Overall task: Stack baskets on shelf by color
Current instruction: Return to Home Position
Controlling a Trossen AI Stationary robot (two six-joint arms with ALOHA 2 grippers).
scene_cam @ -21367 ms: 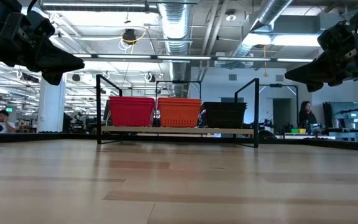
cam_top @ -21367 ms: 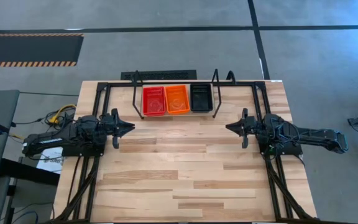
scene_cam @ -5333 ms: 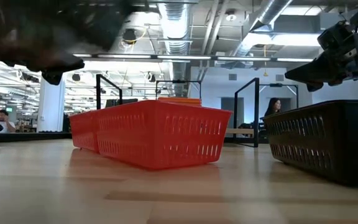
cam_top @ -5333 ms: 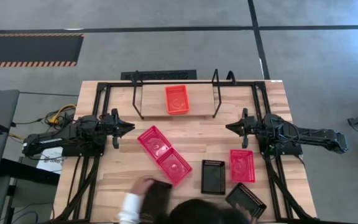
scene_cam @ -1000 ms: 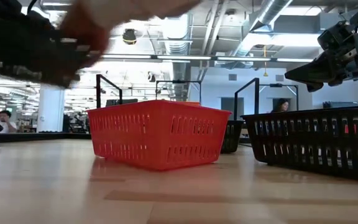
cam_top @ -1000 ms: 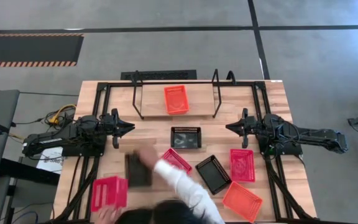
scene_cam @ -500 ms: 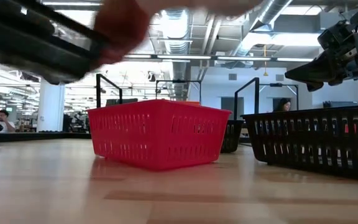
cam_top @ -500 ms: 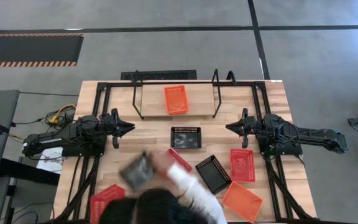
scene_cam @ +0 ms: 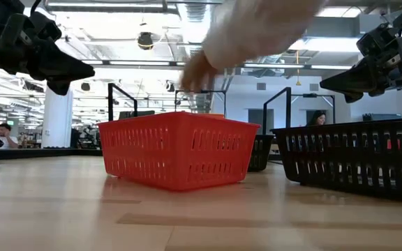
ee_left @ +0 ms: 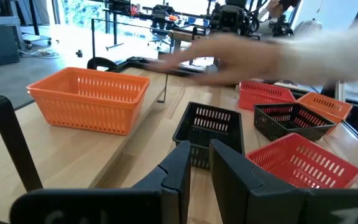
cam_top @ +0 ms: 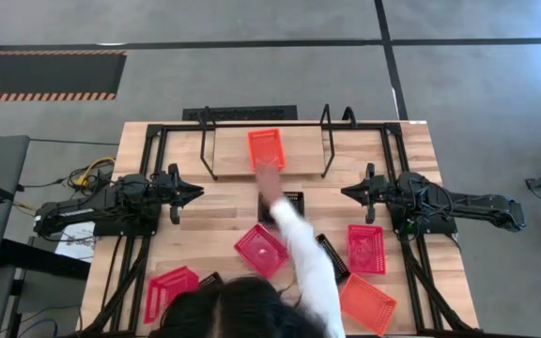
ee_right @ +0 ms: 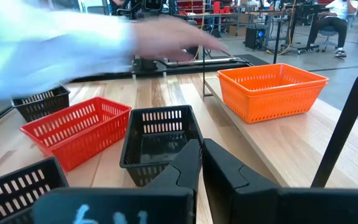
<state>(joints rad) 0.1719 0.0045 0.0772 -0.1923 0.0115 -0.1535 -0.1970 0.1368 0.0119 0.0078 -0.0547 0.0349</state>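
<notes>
- The left gripper [cam_top: 198, 192] and the right gripper [cam_top: 346, 192] hang level over the table's two sides, tips pointing at each other. On each, the fingers stand almost together with only a thin slit between them, and they hold nothing.
- One large pale wooden plank table [cam_top: 205, 235] lies under both grippers.
- One person leans in from the table's near edge. Their white sleeve [cam_top: 303, 258] passes between the two grippers, and their hand [cam_top: 269, 178] reaches to the shelf's front edge.
- One shelf [cam_top: 228, 150], a light wooden board in thin black rod framing, sits beyond the grippers, centred between them.
- There are eight small perforated plastic baskets in view.
- Two orange baskets: one orange basket [cam_top: 266, 146] stands on the shelf's middle, and the other orange basket [cam_top: 365, 303] lies at the near edge, on the right gripper's side.
- Three red baskets: one red basket [cam_top: 259, 249] is nearer than the grippers, about midway between them. A second red basket [cam_top: 365, 249] lies just nearer than the right gripper. A third red basket [cam_top: 169, 289] lies at the near edge on the left gripper's side.
- Three black baskets: one black basket [cam_top: 295, 199] lies directly between the two grippers, partly under the arm. A second black basket [cam_top: 332, 253] sits beside the sleeve, near the right gripper. A third black basket [cam_top: 210, 279] peeps out beside the person's head.
</notes>
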